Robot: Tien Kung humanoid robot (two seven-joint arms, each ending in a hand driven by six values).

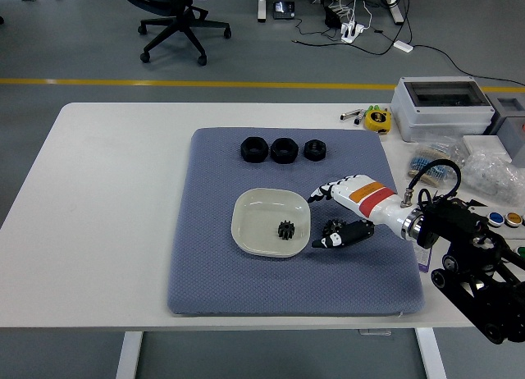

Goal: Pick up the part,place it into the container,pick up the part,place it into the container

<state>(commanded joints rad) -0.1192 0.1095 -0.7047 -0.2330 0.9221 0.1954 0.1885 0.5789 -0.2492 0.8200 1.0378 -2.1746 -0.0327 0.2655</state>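
Observation:
A small black gear [285,230] lies inside the shallow white dish [251,211] on the blue-grey mat. A second black gear [334,228] sits on the mat just right of the dish, partly hidden behind my right hand's thumb. My right hand [332,215], white with an orange and red band, hovers over that second gear with its fingers spread and nothing in them. Three black ring-shaped parts [283,149] stand in a row at the mat's far edge. My left arm is out of the picture.
The blue-grey mat [213,272] covers the middle of the white table. At the right stand a grey box [441,107], bags of small parts [459,162] and a panel with coloured buttons [507,221]. A yellow tape measure [377,118] lies near the box.

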